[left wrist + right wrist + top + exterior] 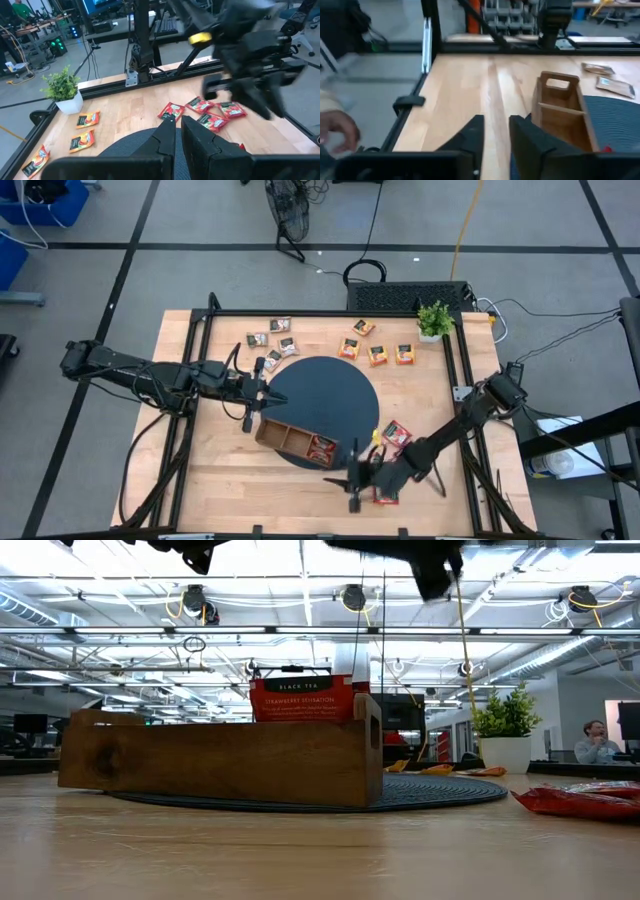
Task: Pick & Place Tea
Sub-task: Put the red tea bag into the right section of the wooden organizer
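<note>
The long wooden tray (297,442) rests on the round dark mat (330,395). Red sachets (322,447) stand in its right compartment; one rises above the wall (300,700) in the low view. More red sachets (395,435) lie on the table near my right arm, orange ones (377,355) and dark brown ones (272,340) toward the far edge. My left gripper (262,392) (178,135) hovers shut and empty beside the tray's left end. My right gripper (345,478) (496,137) is nearly shut and empty, raised near the tray's right end.
A small potted plant (434,320) stands at the far right corner. A dark metal frame (205,330) borders the tabletop. Bare wood (470,90) stretches left of the tray. A person's hand (337,130) shows beyond the table's near rail; another person (598,745) sits far behind.
</note>
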